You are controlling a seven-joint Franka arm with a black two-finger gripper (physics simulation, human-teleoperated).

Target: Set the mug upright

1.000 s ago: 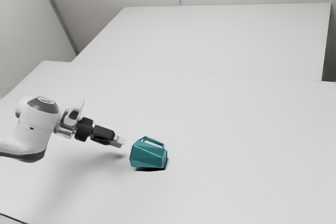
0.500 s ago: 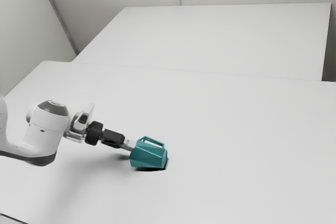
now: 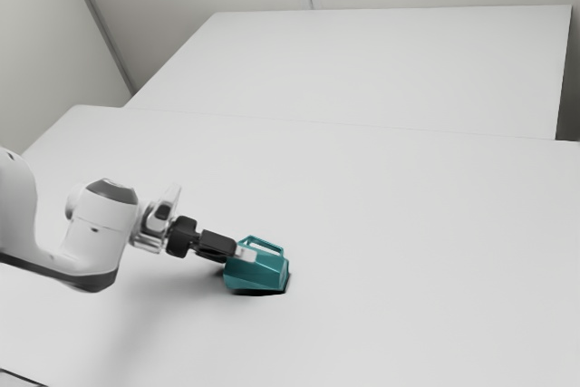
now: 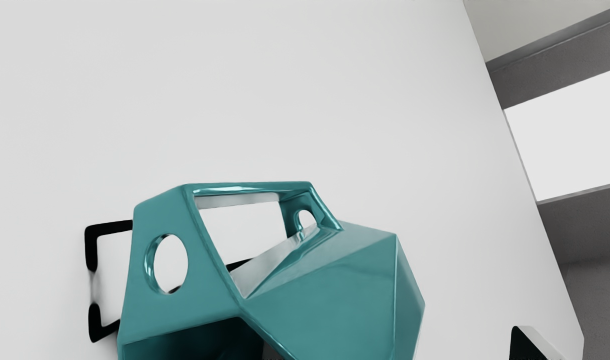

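Mug [image 3: 259, 272] lies on its side on the table [image 3: 390, 224] in the exterior view, handle [image 3: 265, 243] uppermost and mouth end toward the exterior view's left, a black shadow under it. The fingers [image 3: 245, 254] come in from that side, one pale tip overlapping the mug's wall near the mouth end and covering part of it; the other tip is hard to make out. Beyond the table's far edge stands a second white surface [image 3: 381, 61]. The wrist view shows the mug cut off by the bottom edge, its mouth partly seen and dark inside. The fingers [image 4: 521, 347] stand wide apart: one tip outside the mug, clear of its wall, the other barely seen as a dark sliver within the mouth, so the wall lies between them ungripped. A black angular line [image 4: 91, 250] on the table runs partly behind the handle; what it is, I cannot tell.
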